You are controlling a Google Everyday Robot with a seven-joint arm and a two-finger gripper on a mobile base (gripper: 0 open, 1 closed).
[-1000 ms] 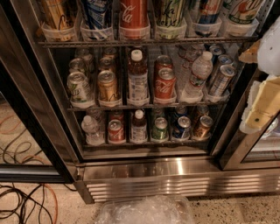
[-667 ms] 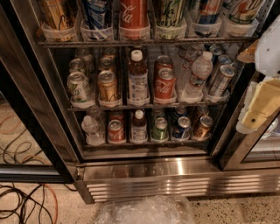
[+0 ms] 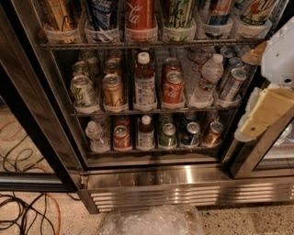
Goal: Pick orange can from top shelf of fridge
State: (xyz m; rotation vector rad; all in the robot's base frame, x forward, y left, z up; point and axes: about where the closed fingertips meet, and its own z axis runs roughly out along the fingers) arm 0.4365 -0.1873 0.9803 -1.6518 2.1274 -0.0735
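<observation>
The fridge (image 3: 183,183) filled most of the frame. Its top shelf (image 3: 151,44) ran along the upper edge. My gripper (image 3: 262,114) hung at the right edge, well apart from the cans; it was open. The orange can (image 3: 59,13) stood at upper left on that shelf, in the leftmost cup holder (image 3: 60,35).

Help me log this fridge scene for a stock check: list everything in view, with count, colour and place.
orange can: one, orange-gold, far-left holder on the top shelf
Coca-Cola can: one, red, third holder from the left
other top cans: four, blue, green, white, remaining holders
lower cans: many, mixed colours, middle and bottom racks
bottles: four, white-capped, middle and bottom racks
fridge: one, black frame, steel base
cables: several, black and orange, floor at left
plastic wrap: one, clear, floor in front
claw: one, white and yellow, right edge, level with the middle rack
</observation>
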